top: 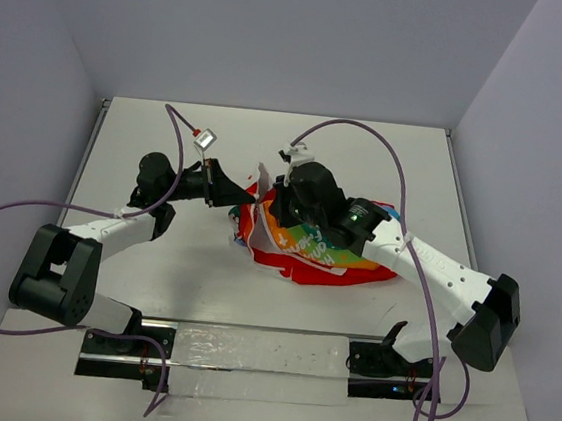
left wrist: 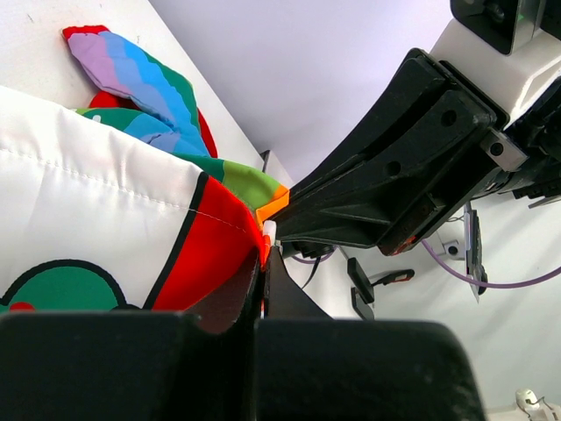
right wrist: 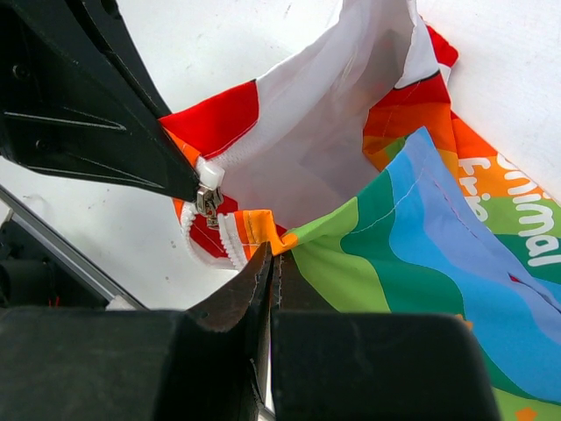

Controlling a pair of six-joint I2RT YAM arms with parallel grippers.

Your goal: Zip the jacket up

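Observation:
The jacket (top: 322,253) lies bunched at the table's middle, red with rainbow stripes. My left gripper (top: 240,199) is shut on the jacket's red front edge (left wrist: 219,246) at the top of the white zipper teeth. In the right wrist view its black fingers (right wrist: 105,114) end just above the metal zipper slider (right wrist: 208,203). My right gripper (top: 273,208) is shut on the orange and green corner of the other front panel (right wrist: 302,241), right beside the slider. The white lining (right wrist: 333,132) opens behind. The two grippers nearly touch.
The white table (top: 155,258) is walled at the back and both sides. A metal rail (top: 246,353) runs along the near edge between the arm bases. Purple cables (top: 179,129) loop above both arms. The left gripper's black fingers (left wrist: 394,175) fill the bottom of the left wrist view.

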